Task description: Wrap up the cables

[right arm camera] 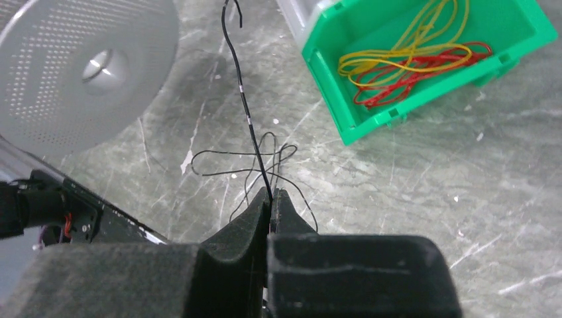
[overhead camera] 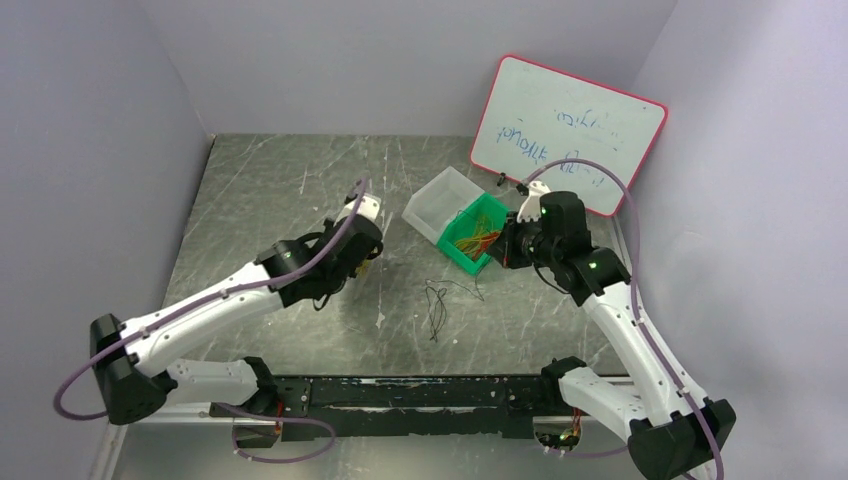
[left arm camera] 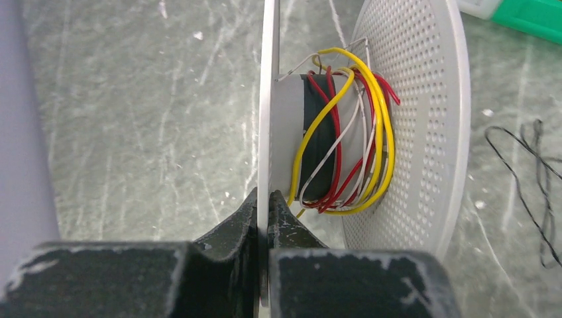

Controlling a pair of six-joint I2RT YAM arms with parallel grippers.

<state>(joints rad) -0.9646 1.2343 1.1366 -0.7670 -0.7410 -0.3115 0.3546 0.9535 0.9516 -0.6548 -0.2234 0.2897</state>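
My left gripper [left arm camera: 268, 202] is shut on the thin white flange [left arm camera: 268, 99] of a spool; its other flange [left arm camera: 411, 119] is perforated. Yellow [left arm camera: 384, 132], red [left arm camera: 335, 119] and white cables are wound loosely round its hub. My right gripper [right arm camera: 272, 197] is shut on a black cable [right arm camera: 245, 106] that stands up from the jaws. Below it, loose black cables [right arm camera: 232, 162] lie tangled on the table, also in the top view [overhead camera: 437, 305]. Yellow [right arm camera: 397, 56] and red [right arm camera: 411, 79] cables lie in a green bin [right arm camera: 325, 79]. The spool's perforated face [right arm camera: 79, 73] shows left of the held cable.
A clear plastic bin [overhead camera: 435, 205] stands against the green bin [overhead camera: 492, 212] at mid-table. A whiteboard [overhead camera: 570, 135] with a red rim leans on the back right wall. Grey walls close in the table on three sides. The arms' base rail [overhead camera: 420, 395] lies at the near edge.
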